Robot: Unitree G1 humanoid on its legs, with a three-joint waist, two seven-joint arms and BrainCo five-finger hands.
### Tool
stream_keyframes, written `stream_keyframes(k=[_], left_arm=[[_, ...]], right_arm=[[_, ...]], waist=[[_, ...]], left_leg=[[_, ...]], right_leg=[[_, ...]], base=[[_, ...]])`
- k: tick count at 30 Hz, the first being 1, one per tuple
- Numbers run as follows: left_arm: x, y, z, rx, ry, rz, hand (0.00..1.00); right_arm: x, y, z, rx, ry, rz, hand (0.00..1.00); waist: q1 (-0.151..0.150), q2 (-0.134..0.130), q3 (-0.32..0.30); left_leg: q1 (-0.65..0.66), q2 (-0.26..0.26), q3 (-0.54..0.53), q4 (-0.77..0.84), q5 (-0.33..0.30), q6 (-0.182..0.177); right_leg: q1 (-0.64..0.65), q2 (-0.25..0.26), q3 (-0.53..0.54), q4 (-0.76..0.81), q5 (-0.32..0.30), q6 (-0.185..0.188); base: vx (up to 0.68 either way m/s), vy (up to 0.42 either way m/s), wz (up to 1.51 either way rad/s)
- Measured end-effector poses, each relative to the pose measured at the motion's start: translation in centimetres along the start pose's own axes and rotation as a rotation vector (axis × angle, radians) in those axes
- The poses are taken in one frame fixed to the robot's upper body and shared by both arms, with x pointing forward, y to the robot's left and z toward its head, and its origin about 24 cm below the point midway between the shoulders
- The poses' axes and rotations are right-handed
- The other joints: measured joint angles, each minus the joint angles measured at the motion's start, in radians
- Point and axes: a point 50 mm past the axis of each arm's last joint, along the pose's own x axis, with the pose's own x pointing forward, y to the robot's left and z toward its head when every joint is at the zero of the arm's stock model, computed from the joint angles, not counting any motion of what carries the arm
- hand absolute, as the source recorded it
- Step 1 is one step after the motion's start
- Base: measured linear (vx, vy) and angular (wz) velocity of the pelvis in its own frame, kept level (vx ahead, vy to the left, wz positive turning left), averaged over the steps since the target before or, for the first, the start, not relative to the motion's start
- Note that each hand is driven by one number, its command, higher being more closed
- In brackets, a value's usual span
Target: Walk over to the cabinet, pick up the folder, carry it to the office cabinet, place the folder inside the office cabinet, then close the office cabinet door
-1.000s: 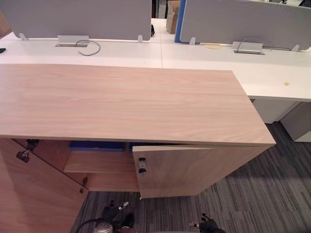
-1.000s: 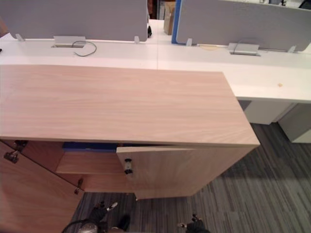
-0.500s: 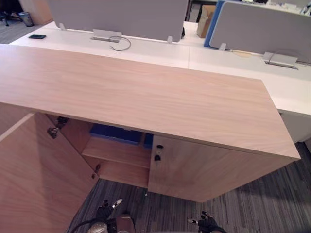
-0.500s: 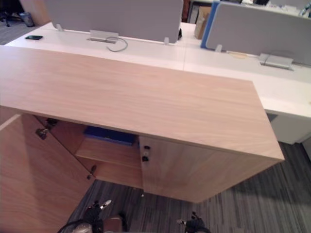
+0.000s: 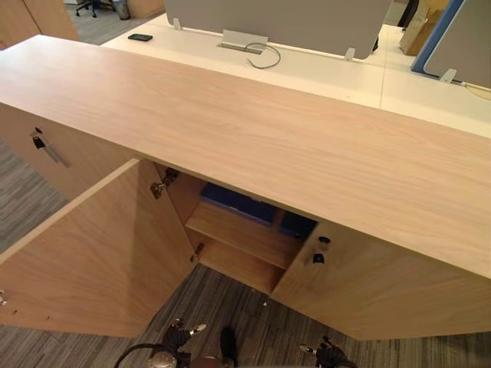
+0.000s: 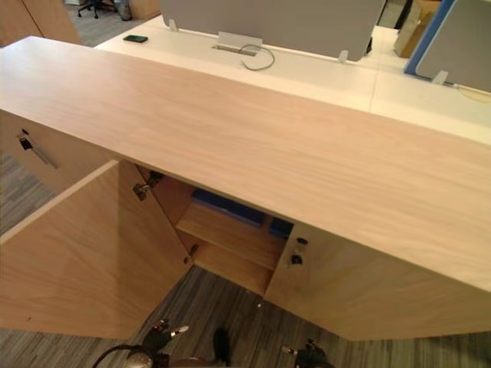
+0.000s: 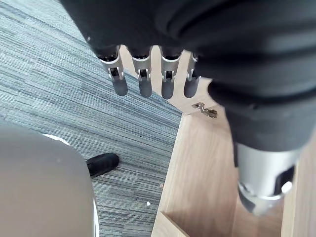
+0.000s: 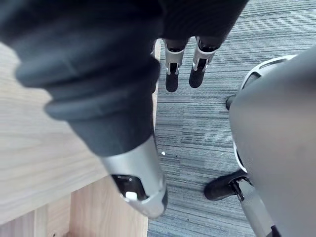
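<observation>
A blue folder (image 5: pixel 238 203) lies flat on the upper shelf inside the wooden office cabinet (image 5: pixel 253 130), partly hidden under the cabinet top. The cabinet's left door (image 5: pixel 92 261) stands wide open towards me. Its right door (image 5: pixel 376 287), with a key in its lock (image 5: pixel 318 249), sits almost flush. My left hand (image 5: pixel 178 337) hangs low by the floor in front of the open door, fingers (image 7: pixel 145 86) straight and holding nothing. My right hand (image 5: pixel 328 354) hangs low before the right door, its fingers (image 8: pixel 173 79) straight and bare as well.
White desks (image 5: pixel 330 73) with grey partition screens (image 5: pixel 291 19) run behind the cabinet. A black phone (image 5: pixel 140 37) lies on the desk at the far left. A neighbouring cabinet door with a key (image 5: pixel 42 146) is at the left. Grey carpet (image 5: pixel 230 322) lies below.
The whole picture has swung, so the camera has turned left. The right door, ajar a second ago, now sits nearly flush. Both hands still hang low.
</observation>
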Motion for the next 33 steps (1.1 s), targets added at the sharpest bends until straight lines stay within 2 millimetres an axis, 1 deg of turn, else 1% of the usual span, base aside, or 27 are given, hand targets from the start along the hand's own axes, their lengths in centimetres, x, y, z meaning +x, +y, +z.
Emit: stream_keyframes(k=[1,2,3,4,6,7,8,9,10,12,14,18,22,25,29,30,31,32,33], left_arm=[[0.0,0.0,-0.1,0.001,0.003,-0.001,0.00],[0.0,-0.2,-0.2,0.000,0.008,-0.004,0.00],[0.0,-0.1,-0.3,0.001,0.011,-0.004,0.00],[0.0,-0.2,-0.3,0.006,0.011,-0.006,0.00],[0.0,0.1,-0.2,0.012,0.011,-0.001,0.00],[0.0,0.1,-0.3,0.012,0.010,-0.001,0.00],[0.0,0.1,-0.3,0.012,0.011,-0.001,0.00],[0.0,0.1,-0.3,0.006,0.012,0.001,0.00],[0.0,0.2,-0.4,-0.013,0.017,0.010,0.00],[-0.1,0.1,-0.8,-0.030,0.032,0.014,0.00],[-0.1,0.1,-1.0,-0.048,0.040,0.021,0.00],[-0.1,0.1,-1.1,-0.067,0.050,0.024,0.00],[-0.1,0.1,-1.0,-0.047,0.044,0.020,0.00],[0.0,0.0,-0.7,-0.023,0.031,0.013,0.00],[0.1,0.1,-0.5,-0.005,0.024,0.010,0.00],[0.2,0.0,-0.1,0.008,0.011,0.002,0.00],[0.2,0.3,0.3,0.014,-0.003,0.009,0.00],[0.3,0.5,0.6,0.012,-0.017,0.014,0.00],[0.2,0.8,0.9,-0.012,-0.036,0.027,0.00]], right_arm=[[0.0,0.0,0.1,0.000,-0.004,0.000,0.00],[0.1,-0.1,0.4,-0.003,-0.012,-0.002,0.00],[0.1,-0.3,0.6,-0.004,-0.017,-0.005,0.00],[0.1,-0.2,0.6,-0.015,-0.020,0.001,0.00],[0.1,0.0,0.7,-0.037,-0.024,0.009,0.00],[0.1,0.0,0.7,-0.045,-0.027,0.013,0.00],[0.1,0.0,0.7,-0.045,-0.028,0.013,0.00],[0.1,0.0,0.7,-0.046,-0.026,0.013,0.00],[0.1,0.1,0.5,-0.041,-0.018,0.017,0.00],[0.1,0.0,0.3,-0.054,-0.010,0.020,0.00],[0.1,0.1,0.2,-0.062,-0.007,0.027,0.00],[0.1,0.1,0.1,-0.062,-0.003,0.025,0.00],[0.1,0.3,0.1,-0.065,0.008,0.031,0.00],[0.2,0.6,0.2,-0.067,0.012,0.040,0.00],[0.2,0.6,0.3,-0.073,0.005,0.040,0.00],[0.2,0.4,0.4,-0.065,0.004,0.035,0.00],[0.2,0.5,0.4,-0.050,0.003,0.033,0.00],[0.2,0.4,0.5,-0.051,-0.001,0.031,0.00],[0.3,-0.1,0.6,-0.052,-0.005,0.020,0.00]], waist=[[-0.005,0.004,0.001],[-0.015,0.014,0.002],[-0.019,0.019,0.002],[-0.023,0.018,-0.001],[-0.020,0.016,-0.002],[-0.020,0.015,-0.003],[-0.022,0.015,-0.004],[-0.021,0.012,-0.006],[-0.020,0.001,-0.014],[-0.016,0.008,-0.024],[-0.015,0.005,-0.028],[-0.017,0.001,-0.027],[-0.016,-0.004,-0.025],[-0.012,-0.006,-0.024],[-0.017,-0.009,-0.013],[-0.024,-0.010,-0.008],[-0.028,-0.023,0.002],[-0.030,-0.028,0.010],[-0.029,-0.030,0.023]], left_leg=[[0.003,0.001,-0.017,0.000,0.000,0.000],[0.012,0.008,-0.060,0.001,0.001,-0.001],[0.015,0.014,-0.076,0.001,0.002,-0.002],[0.014,0.018,-0.106,0.001,0.003,-0.004],[0.012,0.021,-0.129,0.001,0.009,-0.012],[0.012,0.020,-0.145,0.001,0.015,-0.022],[0.013,0.020,-0.154,0.001,0.017,-0.024],[0.012,0.020,-0.165,0.001,0.019,-0.028],[0.012,0.015,-0.181,0.000,0.024,-0.034],[0.011,0.029,-0.193,0.000,0.026,-0.045],[0.011,0.053,-0.214,0.000,0.028,-0.057],[0.012,0.068,-0.240,0.000,0.030,-0.065],[0.015,0.067,-0.268,0.001,0.036,-0.078],[0.014,0.067,-0.280,0.001,0.040,-0.083],[-0.009,0.057,-0.321,0.006,0.060,-0.090],[-0.029,0.058,-0.306,0.007,0.055,-0.092],[-0.060,0.078,-0.167,0.063,0.012,-0.065],[-0.078,0.097,-0.095,0.117,-0.020,-0.059],[-0.099,0.145,-0.012,0.227,-0.076,-0.056]], right_leg=[[-0.003,-0.002,-0.010,0.028,0.000,0.000],[-0.031,-0.007,0.005,0.136,-0.001,-0.003],[-0.060,-0.008,0.027,0.183,-0.018,-0.013],[-0.090,0.006,0.117,0.223,-0.043,-0.021],[-0.125,0.030,0.230,0.213,-0.062,-0.001],[-0.129,0.034,0.254,0.167,-0.061,-0.001],[-0.128,0.035,0.249,0.132,-0.059,0.001],[-0.128,0.038,0.241,0.074,-0.049,-0.009],[-0.128,0.044,0.244,0.015,0.000,-0.008],[-0.121,0.057,0.233,-0.003,0.000,-0.009],[-0.100,0.085,0.205,-0.031,-0.003,-0.019],[-0.069,0.110,0.170,-0.058,-0.004,-0.031],[-0.037,0.117,0.133,-0.065,-0.004,-0.032],[-0.031,0.119,0.125,-0.065,-0.004,-0.032],[-0.030,0.113,0.071,-0.062,-0.004,-0.032],[-0.032,0.108,0.034,-0.060,-0.002,-0.034],[-0.032,0.084,-0.007,-0.054,0.001,-0.039],[-0.032,0.071,-0.019,-0.043,0.001,-0.039],[-0.030,0.043,-0.035,-0.019,0.001,-0.039]], base=[[0.04,0.004,0.63],[0.03,0.015,0.67],[0.03,0.017,0.85],[0.02,0.001,0.64],[0.00,-0.043,0.65],[-0.03,-0.087,0.54],[-0.03,-0.107,0.42],[-0.03,-0.208,0.44],[-0.01,-0.228,0.43],[0.02,-0.236,0.24],[0.04,-0.285,0.17],[0.04,-0.178,0.25],[0.06,-0.082,0.31],[0.01,-0.028,0.16],[-0.05,-0.010,0.33],[-0.09,0.027,0.81],[-0.10,0.056,0.81],[-0.05,0.066,0.65],[0.00,0.108,0.36]])
